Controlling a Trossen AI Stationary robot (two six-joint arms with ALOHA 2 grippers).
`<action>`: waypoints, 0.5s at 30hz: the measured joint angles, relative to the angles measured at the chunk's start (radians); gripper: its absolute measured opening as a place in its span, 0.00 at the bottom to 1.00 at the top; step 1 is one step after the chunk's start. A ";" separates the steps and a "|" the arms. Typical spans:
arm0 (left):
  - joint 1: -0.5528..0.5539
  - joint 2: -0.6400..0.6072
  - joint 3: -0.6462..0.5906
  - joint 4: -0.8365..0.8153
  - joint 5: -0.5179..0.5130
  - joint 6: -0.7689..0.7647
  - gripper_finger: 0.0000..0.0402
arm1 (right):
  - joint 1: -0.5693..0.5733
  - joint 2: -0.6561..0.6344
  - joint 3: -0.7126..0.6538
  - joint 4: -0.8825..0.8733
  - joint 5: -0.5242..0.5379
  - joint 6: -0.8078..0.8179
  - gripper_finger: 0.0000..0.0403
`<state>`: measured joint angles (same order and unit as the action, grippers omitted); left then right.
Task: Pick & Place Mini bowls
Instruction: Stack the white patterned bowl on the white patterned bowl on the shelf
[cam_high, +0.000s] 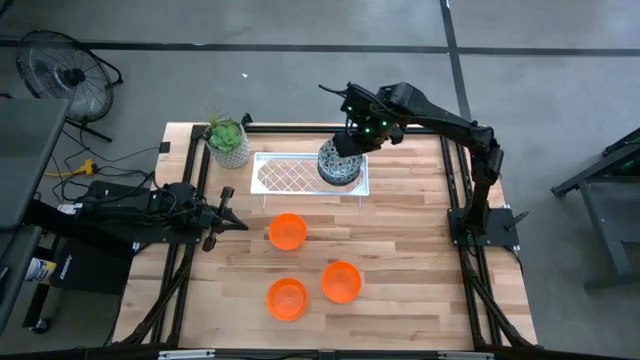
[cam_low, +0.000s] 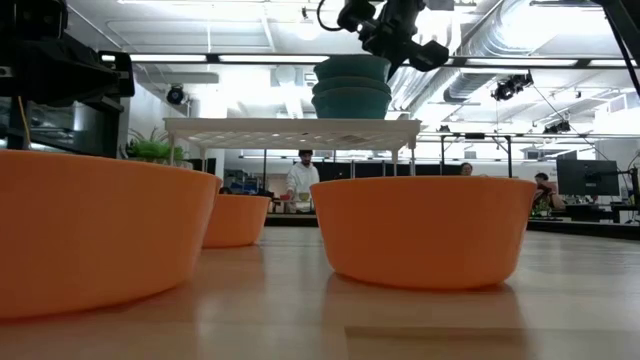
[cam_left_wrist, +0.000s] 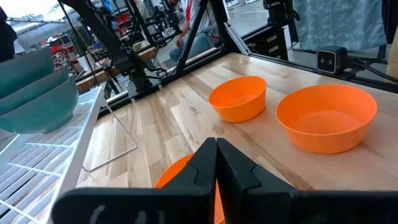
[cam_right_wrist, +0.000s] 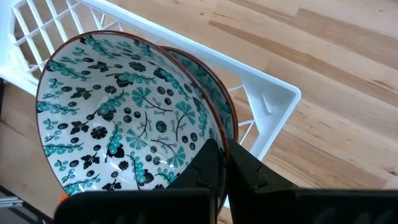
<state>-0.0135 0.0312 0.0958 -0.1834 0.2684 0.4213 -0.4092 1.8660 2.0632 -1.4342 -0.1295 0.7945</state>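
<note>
The right hand (cam_high: 352, 128) hangs over the stack of patterned mini bowls (cam_high: 340, 163) on the white lattice rack (cam_high: 285, 177), its two fingers pressed together with the top bowl's rim (cam_right_wrist: 214, 127) just at their tips; whether they pinch that rim I cannot tell. The stack sits at the rack's right end, the upper bowl slightly off-centre in the one beneath.

If the hand is letting go, I would have it lift straight up so the rim is not dragged and the stack stays square on the wires. If it is taking the bowl, a firm pinch on the rim wall and a vertical pull should free it from the nest.

Three orange mini bowls (cam_high: 287, 231) wait on the bench (cam_high: 400, 240) in front of the rack, well apart from each other. The left hand (cam_high: 228, 213) rests low at the bench's left side, fingers pressed together and empty, near the closest orange bowl. A potted plant (cam_high: 227, 140) stands just beside the rack's left corner, clear of the work. People show in the room beyond.
</note>
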 joint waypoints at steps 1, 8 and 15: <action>0.000 0.000 0.000 0.000 0.000 0.000 0.00 | 0.002 0.000 0.000 0.000 0.000 -0.002 0.00; 0.000 0.000 0.000 0.000 0.000 0.000 0.00 | 0.007 0.000 0.000 0.001 -0.003 -0.017 0.00; 0.000 0.000 0.000 0.000 0.000 0.000 0.00 | 0.007 0.005 0.000 0.002 -0.011 -0.028 0.00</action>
<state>-0.0133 0.0312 0.0958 -0.1835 0.2681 0.4213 -0.4026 1.8706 2.0632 -1.4322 -0.1406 0.7662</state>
